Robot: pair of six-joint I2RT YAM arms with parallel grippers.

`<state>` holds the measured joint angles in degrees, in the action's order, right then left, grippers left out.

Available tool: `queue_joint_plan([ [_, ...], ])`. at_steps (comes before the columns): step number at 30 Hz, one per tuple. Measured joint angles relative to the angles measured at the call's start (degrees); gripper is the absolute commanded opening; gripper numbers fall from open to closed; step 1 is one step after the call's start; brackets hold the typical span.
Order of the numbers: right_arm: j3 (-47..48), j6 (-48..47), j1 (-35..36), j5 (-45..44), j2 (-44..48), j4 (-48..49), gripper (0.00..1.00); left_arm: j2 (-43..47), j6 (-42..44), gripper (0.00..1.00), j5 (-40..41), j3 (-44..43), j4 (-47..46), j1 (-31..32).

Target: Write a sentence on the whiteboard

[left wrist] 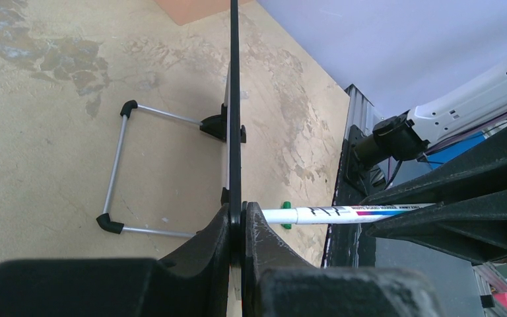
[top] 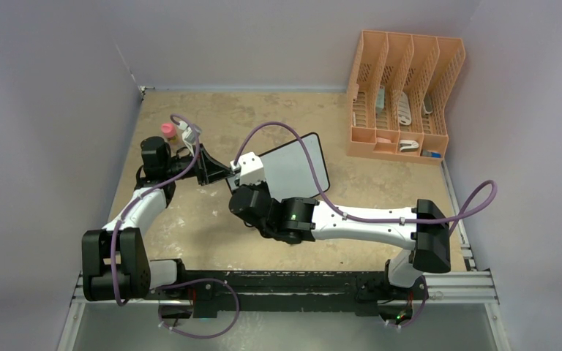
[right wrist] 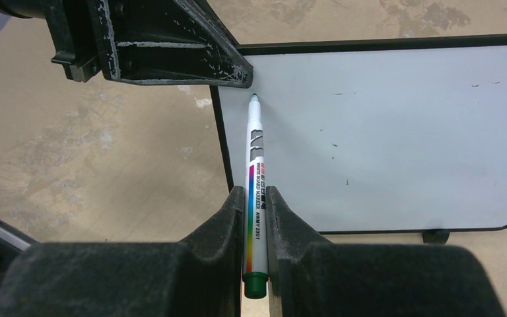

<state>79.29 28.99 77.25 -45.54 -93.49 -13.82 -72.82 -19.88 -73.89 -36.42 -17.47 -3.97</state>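
Note:
The whiteboard (top: 298, 167) stands tilted at mid-table on a wire stand (left wrist: 114, 173). My left gripper (left wrist: 236, 211) is shut on the whiteboard's black frame (left wrist: 234, 99), seen edge-on, at its left edge (top: 227, 170). My right gripper (right wrist: 256, 193) is shut on a white board marker (right wrist: 255, 158) with a rainbow stripe and green end. The marker's tip (right wrist: 253, 99) rests on the white face (right wrist: 383, 132) near the upper-left corner, just under the left fingers (right wrist: 171, 46). No sentence shows on the board, only a few tiny specks.
An orange file rack (top: 402, 95) stands at the back right. A small pink-capped bottle (top: 168, 130) sits behind the left arm. A small green piece (left wrist: 286, 215) lies on the table behind the marker. Grey walls close both sides.

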Motion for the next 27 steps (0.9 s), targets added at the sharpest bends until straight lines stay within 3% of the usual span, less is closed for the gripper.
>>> queue_joint_plan([
  [27, 0.55, 1.27, 0.09, 0.00, -1.01, -2.60, 0.00, 0.09, 0.22, 0.00, 0.44, 0.00, 0.33, 0.04],
])
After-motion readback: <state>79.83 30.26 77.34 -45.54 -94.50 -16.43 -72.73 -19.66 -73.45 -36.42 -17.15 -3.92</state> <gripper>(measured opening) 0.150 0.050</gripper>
